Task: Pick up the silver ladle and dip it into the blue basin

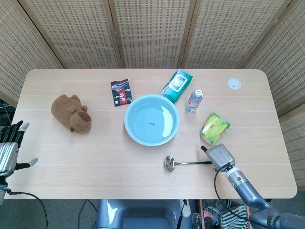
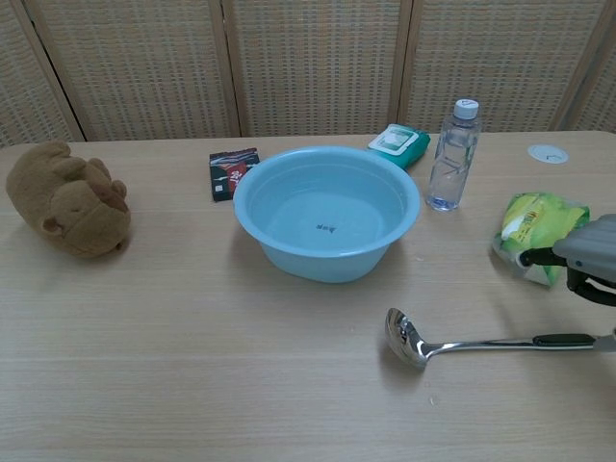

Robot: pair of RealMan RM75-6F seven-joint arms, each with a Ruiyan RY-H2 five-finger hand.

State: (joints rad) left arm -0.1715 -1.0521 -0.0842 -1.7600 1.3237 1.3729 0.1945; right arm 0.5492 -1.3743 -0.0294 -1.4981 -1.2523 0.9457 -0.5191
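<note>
Head view: silver metal ladle (image 1: 183, 163) lies flat on the pale wooden table (image 1: 95, 157) just in front of the round blue plastic basin (image 1: 151, 119), its handle end under the right hand (image 1: 218, 155), whose grip cannot be told; left hand (image 1: 10, 143) rests off the table edge, fingers apart, holding nothing. Chest view: ladle (image 2: 481, 343) looks stiff, light and probably slippery, best taken at its dark handle end; the green-yellow packet (image 2: 537, 231) and clear water bottle (image 2: 452, 156) stand near, yet the way to the basin (image 2: 327, 207) seems unobstructed.

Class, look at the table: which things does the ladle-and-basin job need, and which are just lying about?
Needed: silver ladle, blue basin, right hand.

Lying about: brown plush toy, dark snack packet, green wipes pack, water bottle, yellow-green bag, white disc. The left hand waits off the table's edge.
</note>
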